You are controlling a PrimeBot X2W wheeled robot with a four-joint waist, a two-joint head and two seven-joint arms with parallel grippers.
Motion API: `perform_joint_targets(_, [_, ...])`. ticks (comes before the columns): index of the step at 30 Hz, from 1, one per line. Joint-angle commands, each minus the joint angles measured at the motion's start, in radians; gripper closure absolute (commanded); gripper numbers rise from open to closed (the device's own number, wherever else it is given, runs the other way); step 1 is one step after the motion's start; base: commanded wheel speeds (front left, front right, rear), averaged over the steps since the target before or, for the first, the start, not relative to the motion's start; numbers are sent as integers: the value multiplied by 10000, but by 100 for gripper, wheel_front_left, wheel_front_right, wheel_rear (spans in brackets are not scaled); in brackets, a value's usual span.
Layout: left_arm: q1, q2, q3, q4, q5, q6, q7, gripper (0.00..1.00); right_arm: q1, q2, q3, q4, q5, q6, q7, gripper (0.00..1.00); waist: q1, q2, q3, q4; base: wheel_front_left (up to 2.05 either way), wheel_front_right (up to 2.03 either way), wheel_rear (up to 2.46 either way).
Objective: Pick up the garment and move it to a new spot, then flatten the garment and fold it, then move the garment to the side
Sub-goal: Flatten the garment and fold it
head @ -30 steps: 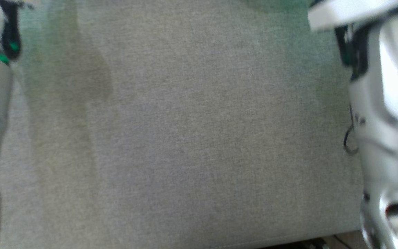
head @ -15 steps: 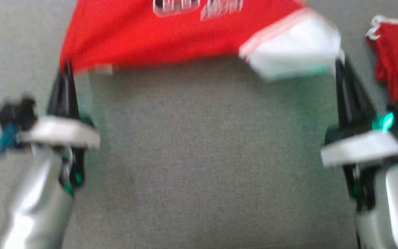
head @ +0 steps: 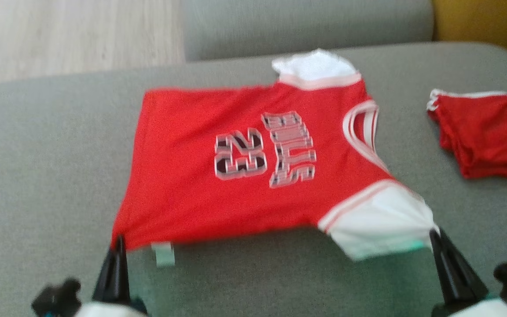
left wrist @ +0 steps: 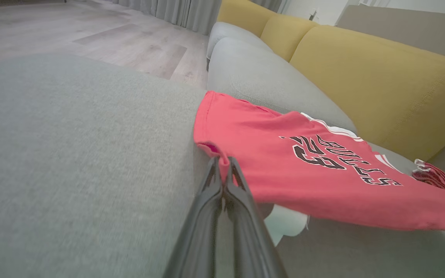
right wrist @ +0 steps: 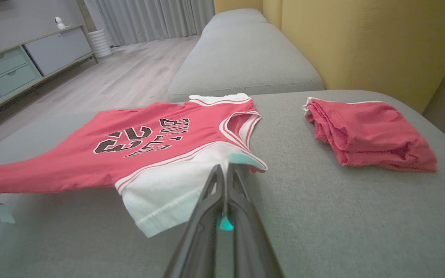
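The garment point(head: 236, 163) is a red jersey with white sleeves and the number 23, spread over the grey sofa seat point(head: 38, 185). Its near edge hangs stretched between my two grippers, slightly above the cushion. My left gripper point(head: 119, 240) is shut on the hem corner point(left wrist: 218, 154) at the near left. My right gripper point(head: 434, 233) is shut on the white sleeve edge point(right wrist: 226, 162) at the near right. A pale label point(head: 164, 254) dangles under the hem. The jersey's far side rests on the seat.
A folded red garment point(head: 484, 134) lies on the seat to the right of the jersey. Behind stand another grey cushion point(head: 306, 22) and a yellow backrest point(head: 486, 22). Wooden floor point(head: 68, 35) lies past the seat's left edge.
The head view has tilted up from bare cushion to the whole jersey. Both grippers stay shut on the jersey's near edge.
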Motion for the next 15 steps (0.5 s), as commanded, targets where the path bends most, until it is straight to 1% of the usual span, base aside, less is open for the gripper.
perform_joint_targets(1, [125, 277, 313, -674, -109, 197, 82, 100, -25, -76, 190, -637, 82, -7, 139, 100, 4, -1, -422, 56, 0, 0, 0])
perform_joint_targets(4, [705, 276, 282, -1286, -281, 431, 314, 100, 265, -76, 142, -751, 202, -7, 276, 100, 4, -1, -477, 93, 0, 0, 0])
perform_joint_targets(7, [875, 225, 220, -1522, -417, 520, 513, 100, 144, -76, 93, -388, 412, -7, 352, 100, 4, -1, -428, 150, 0, 0, 0])
perform_joint_targets(10, [799, 74, 142, -1530, -628, 481, 710, 100, -267, -76, 183, 154, 496, -7, 360, 100, 4, -1, -292, 207, 0, 0, 0])
perform_joint_targets(15, [290, -330, 69, -1271, -1043, 237, 886, 100, -1161, -76, 152, 1046, 640, -7, 208, 100, 4, -1, -33, 337, 0, 0, 0])
